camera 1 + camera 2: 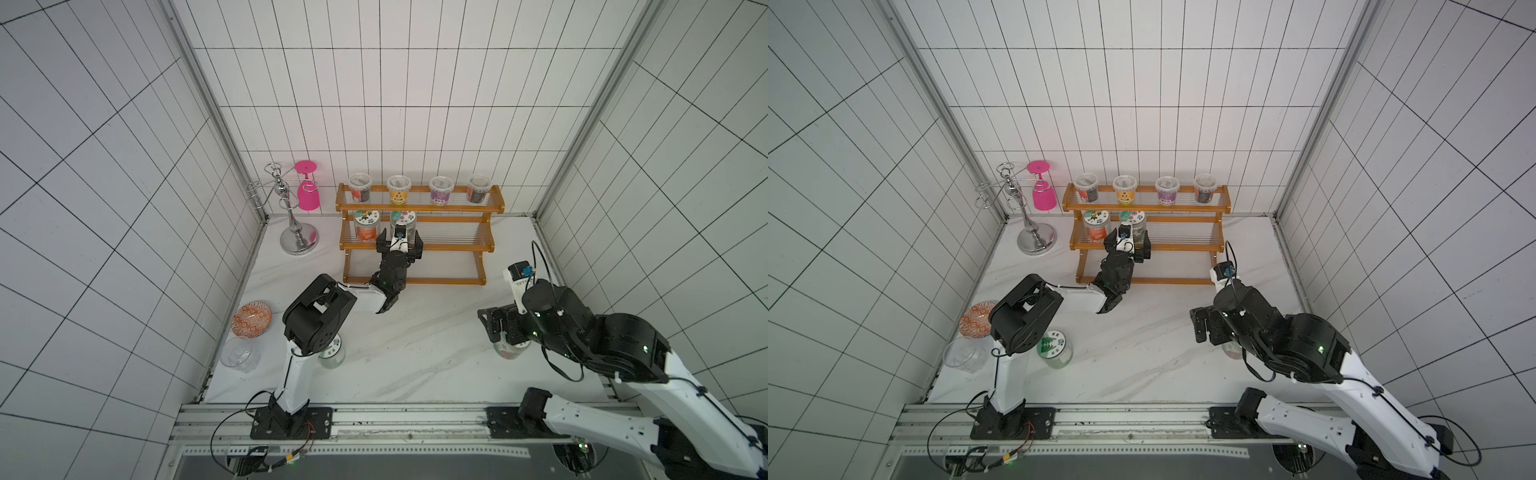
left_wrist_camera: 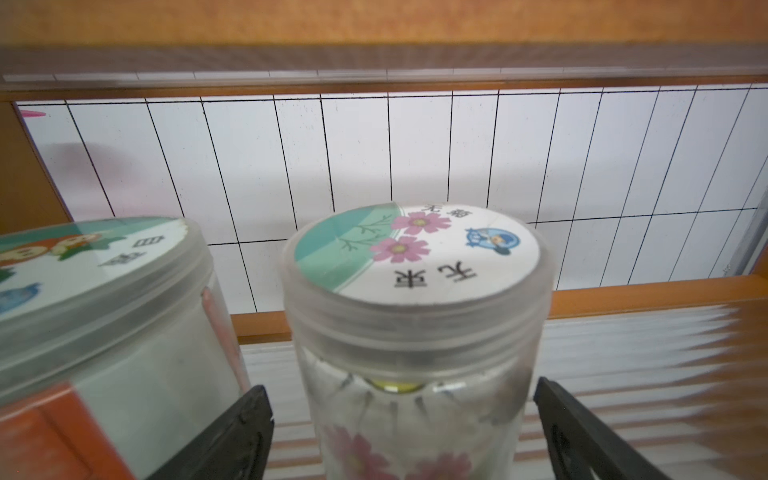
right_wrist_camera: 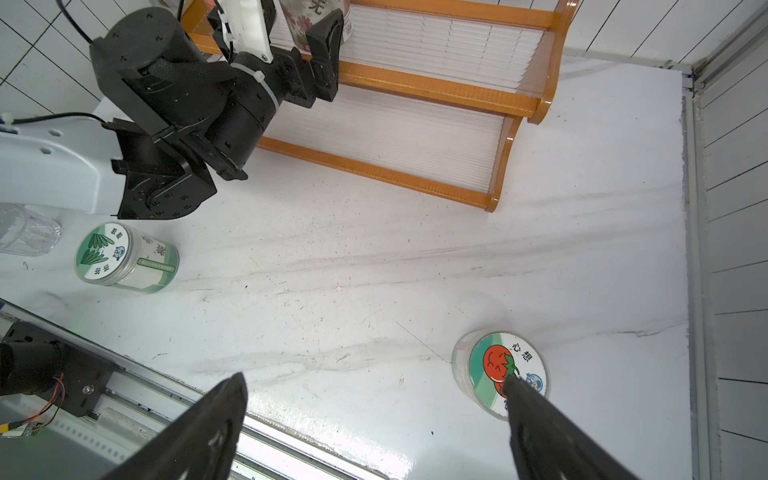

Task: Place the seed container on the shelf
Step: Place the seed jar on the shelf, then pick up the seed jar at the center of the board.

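The clear flower-lidded seed jar (image 1: 405, 217) is stood on the middle tier of the orange-brown wooden shelf (image 1: 457, 248). By the left wrist view is the left end effector (image 2: 401, 392) shown spread clear of it; the right end effector (image 3: 374, 382) is open, empty.

**Both grippers spread wide**

In a top view the left arm (image 1: 320, 316) stretches from its base toward one o'clock, left gripper (image 1: 399, 244) held level, jaws apart. The right arm (image 1: 623, 353) bends toward ten o'clock, right gripper (image 3: 374, 380) pointing down, jaws wide.
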You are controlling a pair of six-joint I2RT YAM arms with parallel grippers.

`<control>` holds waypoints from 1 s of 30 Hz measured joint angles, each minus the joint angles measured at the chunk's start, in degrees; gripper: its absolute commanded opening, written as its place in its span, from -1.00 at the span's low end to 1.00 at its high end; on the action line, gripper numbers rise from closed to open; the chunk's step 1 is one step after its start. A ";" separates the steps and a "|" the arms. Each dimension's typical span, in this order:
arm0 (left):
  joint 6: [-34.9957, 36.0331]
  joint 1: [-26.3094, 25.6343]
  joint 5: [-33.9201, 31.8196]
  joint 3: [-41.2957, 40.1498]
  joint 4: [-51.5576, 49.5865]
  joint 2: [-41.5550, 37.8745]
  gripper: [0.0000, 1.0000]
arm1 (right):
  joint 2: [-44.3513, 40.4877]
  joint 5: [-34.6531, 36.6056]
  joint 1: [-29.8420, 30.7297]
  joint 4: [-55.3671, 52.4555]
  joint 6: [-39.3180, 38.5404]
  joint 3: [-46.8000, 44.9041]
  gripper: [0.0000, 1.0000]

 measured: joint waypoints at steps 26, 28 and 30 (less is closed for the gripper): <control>-27.06 -9.25 -1.31 -15.45 -66.75 -54.45 0.98 | -1.51 -8.68 -0.72 14.08 -4.07 -10.67 0.99; -30.77 -8.39 0.13 -15.10 -75.47 -57.42 0.98 | -0.59 -9.97 -0.76 15.91 -4.48 -11.63 0.99; -34.40 -6.60 2.01 -14.93 -83.30 -59.60 0.98 | 0.63 -11.50 -0.76 17.92 -4.96 -12.52 0.99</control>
